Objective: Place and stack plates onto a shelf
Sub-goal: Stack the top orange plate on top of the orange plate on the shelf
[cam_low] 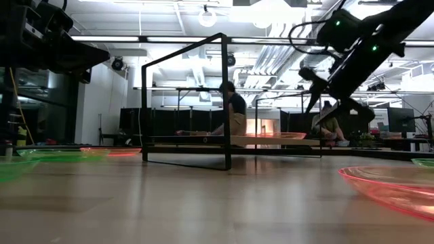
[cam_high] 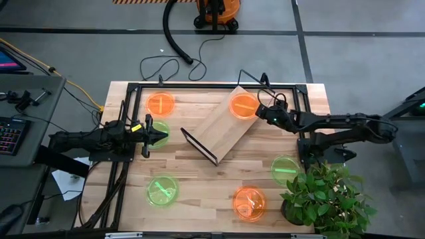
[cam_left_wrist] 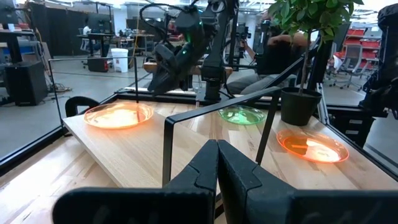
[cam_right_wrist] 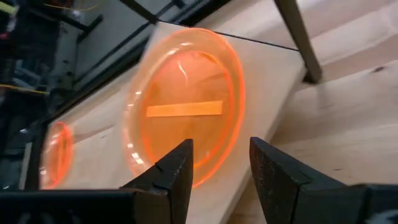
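One orange plate sits on the shelf; our right tool hovers spread beside it, left tool pressed together, five plates left on the surface

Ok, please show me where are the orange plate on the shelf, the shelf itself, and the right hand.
orange plate on the shelf [cam_high: 244,105]: high view, on its centre bar.
shelf [cam_high: 219,131]: high view, on the bare wood board.
right hand [cam_right_wrist: 219,163]: right wrist view, midway between its open fingertips, over the plate's rim.
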